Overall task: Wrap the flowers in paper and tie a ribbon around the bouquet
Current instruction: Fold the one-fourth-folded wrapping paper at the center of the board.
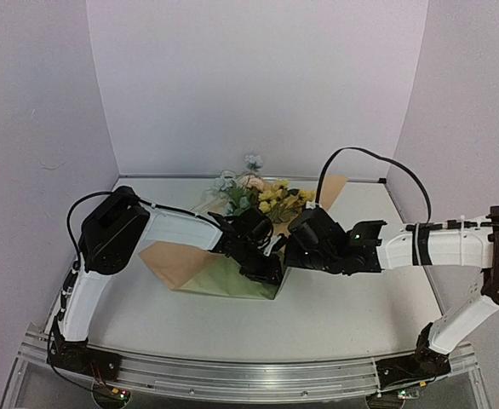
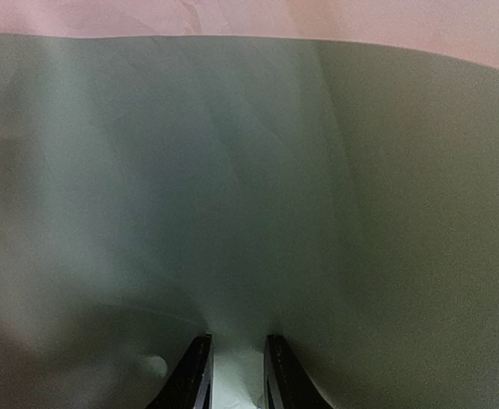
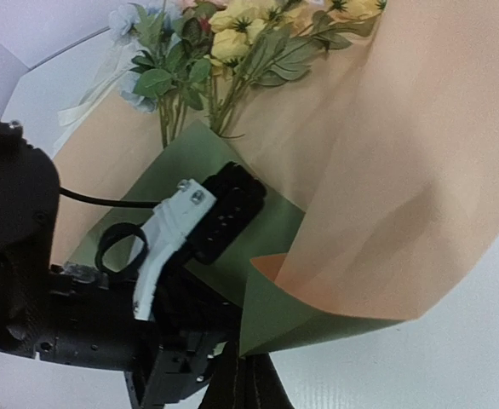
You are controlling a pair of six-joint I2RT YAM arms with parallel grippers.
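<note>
Paper (image 1: pixel 169 260) is mid-bench, a bit left of centre in the top view. It is partly folded: tan side up at the left, with a green flap (image 1: pixel 224 283) folded over at the lower middle.

Flowers (image 1: pixel 258 194) lie on the paper with the blooms toward the top of the frame, past its upper edge, and the stems running down under the flap. In the right wrist view the flowers (image 3: pixel 224 43) are top centre, and the ribbon (image 3: pixel 96 95) is a loose cream loop just left of them, upper left.

Left fingers (image 1: pixel 266 271) are down on the green flap at frame centre. In the left wrist view the left fingers (image 2: pixel 194 375) stand narrow at the bottom edge with a pale fold of paper (image 2: pixel 232 170) running into the gap, so it looks pinched. Green fills most of the rest of that frame, with a pink-tan band across the top.

Right fingers (image 1: pixel 290 256) are just right of the left ones, near but apart. In the right wrist view the right fingers (image 3: pixel 232 388) are closed at bottom centre on the green corner of the paper (image 3: pixel 386 170). That side curls up off the bench (image 3: pixel 454 366), tan face showing at the right.
</note>
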